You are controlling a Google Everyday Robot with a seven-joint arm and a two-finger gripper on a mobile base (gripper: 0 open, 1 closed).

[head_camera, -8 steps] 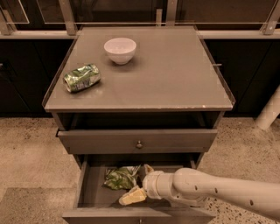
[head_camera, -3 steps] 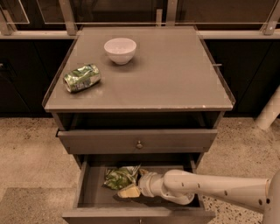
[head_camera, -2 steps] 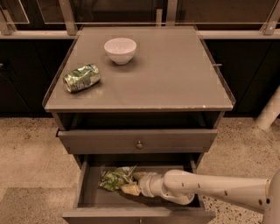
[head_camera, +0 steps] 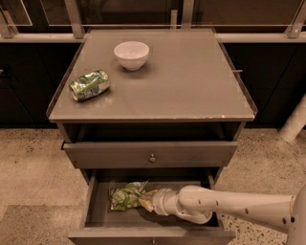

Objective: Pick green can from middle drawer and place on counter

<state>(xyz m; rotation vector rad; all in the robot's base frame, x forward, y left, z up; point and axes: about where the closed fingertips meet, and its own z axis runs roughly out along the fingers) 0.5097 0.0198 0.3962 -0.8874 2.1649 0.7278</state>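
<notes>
1. Counter [head_camera: 191, 81], above the gripper [head_camera: 146, 203]: one white bowl [head_camera: 131, 54], one green can [head_camera: 90, 85]. Nothing has been placed yet.
2. Two drawers: upper drawer [head_camera: 191, 153] shut, middle drawer [head_camera: 95, 210] open with the gripper inside.
3. One green can [head_camera: 125, 196], touching the gripper tip on the drawer floor. Can't tell whether it's gripped. Lift and place are left.

It looks like an office pantry or test kitchen: speckled stone floor [head_camera: 28, 162], dark cabinets [head_camera: 24, 86] beside the counter [head_camera: 191, 81], glass panels [head_camera: 129, 12] behind its back edge, 1 bowl [head_camera: 131, 55] near that edge. The gripper [head_camera: 146, 202] is in the middle drawer [head_camera: 103, 216], below the counter's front edge.
</notes>
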